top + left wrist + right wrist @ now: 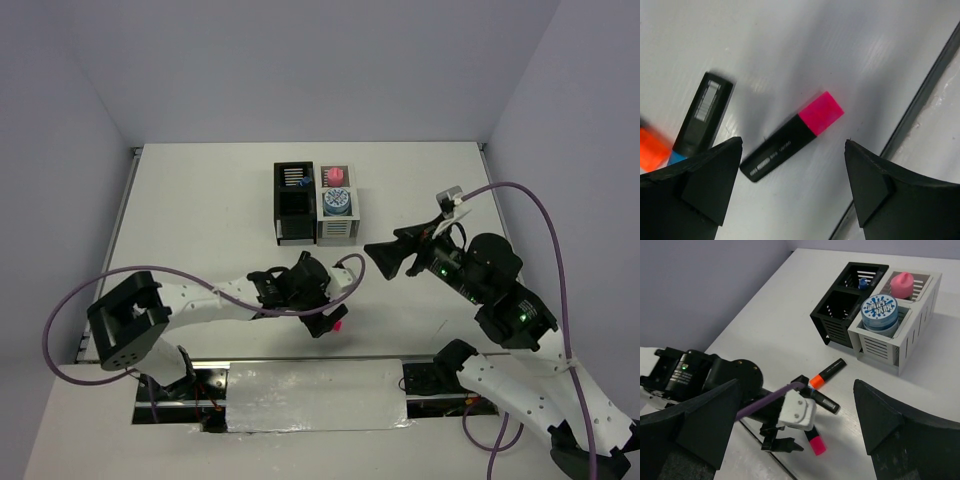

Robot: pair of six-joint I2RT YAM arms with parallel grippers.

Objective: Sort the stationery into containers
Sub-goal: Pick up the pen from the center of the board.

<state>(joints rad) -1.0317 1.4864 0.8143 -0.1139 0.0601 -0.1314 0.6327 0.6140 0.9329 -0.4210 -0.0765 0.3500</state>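
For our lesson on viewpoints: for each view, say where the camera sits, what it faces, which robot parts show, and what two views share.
Top external: above, behind the bases, facing down at the table; left arm, right arm show.
Left wrist: on that wrist, facing down at the pink-ended highlighter; left gripper's fingers show.
Right wrist: on that wrist, facing across at the black organiser, white organiser; right gripper's fingers, left arm show.
Shared: all show that highlighter.

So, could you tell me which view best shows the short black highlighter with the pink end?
The left wrist view: the short black pink-ended highlighter lies whole and sharp, framed between the open left jaws. The top external view shows only its pink tip, the right wrist view the tip and part of the body, the rest hidden by the left arm.
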